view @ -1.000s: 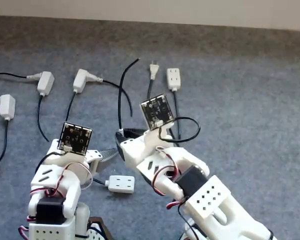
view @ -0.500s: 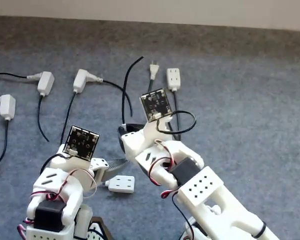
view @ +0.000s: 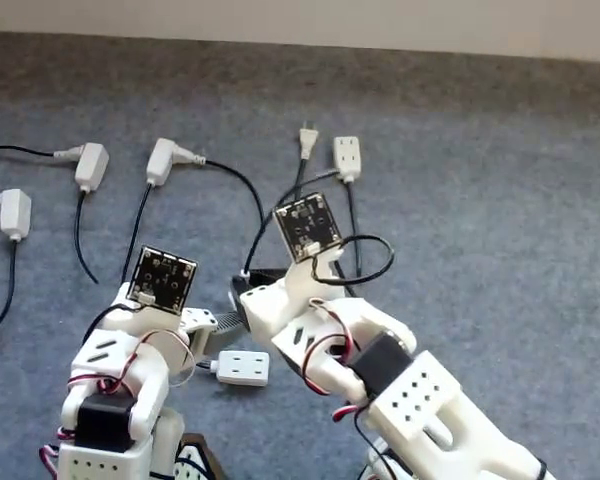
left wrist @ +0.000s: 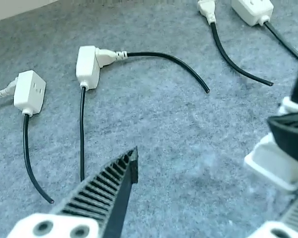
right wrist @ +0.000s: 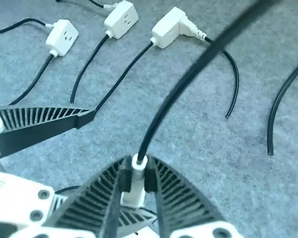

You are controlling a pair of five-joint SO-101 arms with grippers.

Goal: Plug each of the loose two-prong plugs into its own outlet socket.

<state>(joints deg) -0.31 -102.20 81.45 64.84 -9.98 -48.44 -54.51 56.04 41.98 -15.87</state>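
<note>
White plug (right wrist: 134, 190) in right tool (right wrist: 137, 163)

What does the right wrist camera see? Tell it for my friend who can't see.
The right arm's pincer is shut on a white plug, and the plug's black cord stretches up toward the camera. Beyond it, white outlet blocks with black cords lie on grey carpet, and one finger of the other arm is close by.

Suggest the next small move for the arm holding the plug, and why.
Probably ease the right pincer toward the loose socket block beside it. Its fingers are clamped on the white plug, cord trailing away, and in the high view that block lies nearest, with nothing plugged into its face.
</note>
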